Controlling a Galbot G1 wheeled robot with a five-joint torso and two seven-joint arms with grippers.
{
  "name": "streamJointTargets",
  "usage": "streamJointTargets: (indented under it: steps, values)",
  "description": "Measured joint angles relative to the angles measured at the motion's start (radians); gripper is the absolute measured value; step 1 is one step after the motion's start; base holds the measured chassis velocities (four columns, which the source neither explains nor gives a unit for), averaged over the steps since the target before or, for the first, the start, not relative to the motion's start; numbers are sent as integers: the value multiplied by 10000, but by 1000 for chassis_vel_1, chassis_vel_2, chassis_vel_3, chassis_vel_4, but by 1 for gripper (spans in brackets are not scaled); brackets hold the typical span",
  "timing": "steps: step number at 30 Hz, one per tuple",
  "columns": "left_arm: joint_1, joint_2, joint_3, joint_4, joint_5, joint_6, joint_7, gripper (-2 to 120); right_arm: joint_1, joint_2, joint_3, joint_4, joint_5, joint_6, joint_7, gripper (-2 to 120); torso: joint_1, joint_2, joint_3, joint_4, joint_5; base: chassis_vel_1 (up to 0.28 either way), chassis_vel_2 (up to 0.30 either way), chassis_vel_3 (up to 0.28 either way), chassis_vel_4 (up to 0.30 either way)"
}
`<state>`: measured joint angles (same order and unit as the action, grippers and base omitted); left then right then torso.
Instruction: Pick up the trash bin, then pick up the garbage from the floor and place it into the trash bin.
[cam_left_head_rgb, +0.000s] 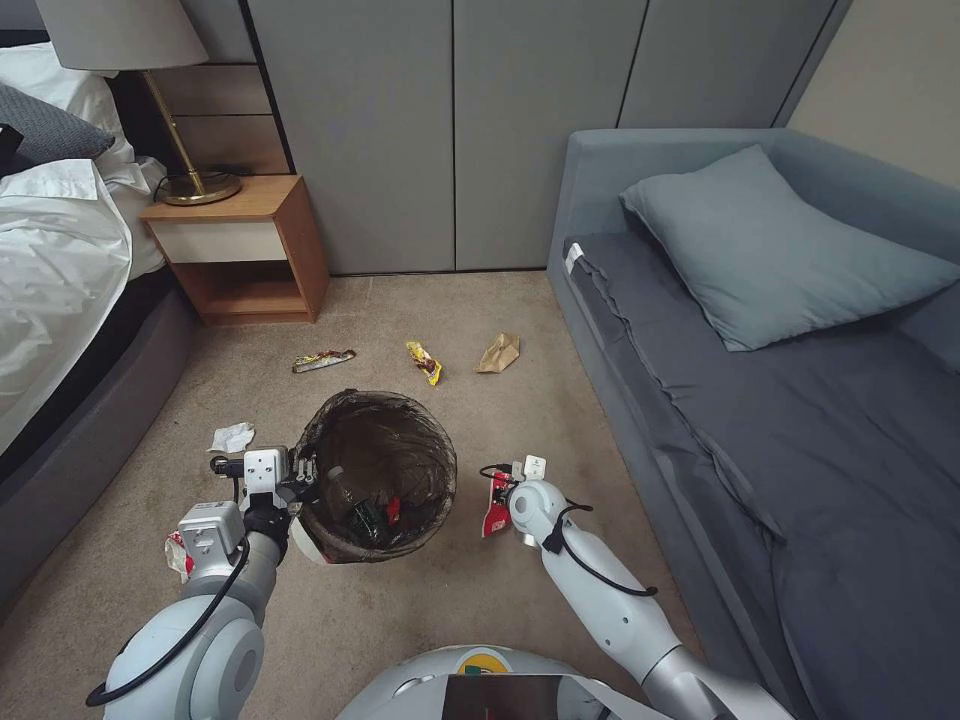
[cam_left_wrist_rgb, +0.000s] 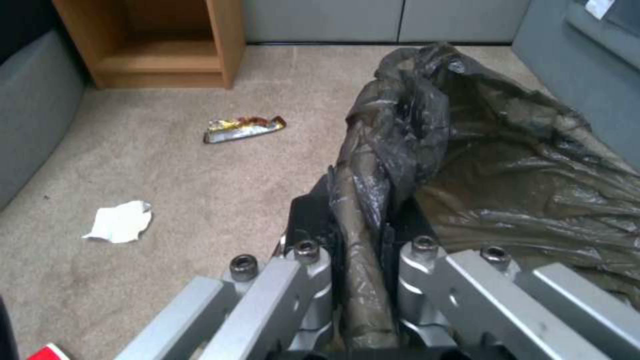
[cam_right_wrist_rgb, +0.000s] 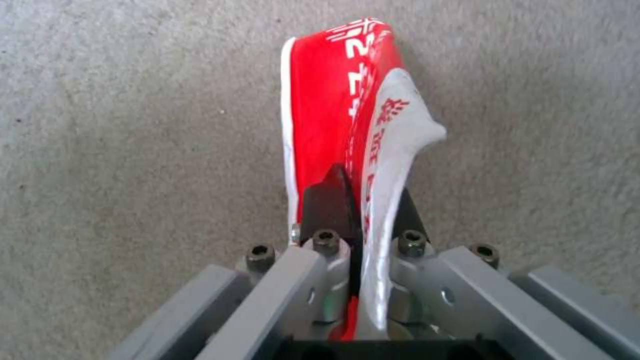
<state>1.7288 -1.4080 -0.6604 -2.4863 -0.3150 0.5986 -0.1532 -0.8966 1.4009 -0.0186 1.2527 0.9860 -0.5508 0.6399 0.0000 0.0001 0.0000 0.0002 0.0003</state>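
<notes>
The right gripper (cam_left_head_rgb: 503, 487), jaws pinching a crushed red-and-white snack wrapper (cam_right_wrist_rgb: 347, 125) lengthwise, hangs over the carpet just right of the small round white trash bin with dark liner bag (cam_left_head_rgb: 378, 470); the left gripper (cam_left_wrist_rgb: 363, 240), jaws clamped on its rim, holds that bin's mouth open towards the wrapper

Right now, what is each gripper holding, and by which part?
The left gripper clamps the trash bin by its liner-covered rim. The right gripper pinches a crushed red-white snack wrapper by one flattened end.
</notes>
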Motion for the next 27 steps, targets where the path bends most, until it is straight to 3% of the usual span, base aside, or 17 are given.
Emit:
streamJointTargets:
  steps: [6, 11, 13, 17, 20, 22, 27]
  values:
    - [-2, 24, 28, -3, -14, 0, 3, 7, -243, -293, 2, 620, -837, 150, -307, 0, 0, 0, 1, -4, -4, 0, 0, 0, 0]
    - [31, 62, 29, -104, -83, 7, 6, 7, -627, -848, 203, 1907, -1592, 214, -696, 0, 0, 0, 0, -3, -3, 0, 0, 0, 0]
    - [76, 92, 22, -119, -125, 23, 5, 7, -925, -1433, 488, 3242, -1593, 167, -889, 0, 0, 0, 0, -3, -2, 0, 0, 0, 0]
    - [116, 102, 18, -122, -151, 39, 3, 7, -1144, -2185, 804, 4533, -1368, 46, -1138, 0, 0, 0, 0, -2, 0, 0, 0, 0, 0]
    - [128, 100, 7, -125, -171, 64, 2, 7, -1355, -3371, 1244, 6166, -1189, 2, -1733, 0, 0, -1, 0, -5, 0, 0, 0, 0, 0]
    - [125, 99, 4, -125, -172, 66, 2, 7, -1379, -3525, 1305, 6401, -1154, -1, -1814, 0, 0, 0, 0, -5, -1, 0, 0, 0, 0]
    - [127, 98, -8, -133, -165, 87, -3, 7, -1454, -4386, 1833, 8433, -428, -244, -2029, 0, 0, 0, 0, -1, -1, 0, 0, 0, 0]
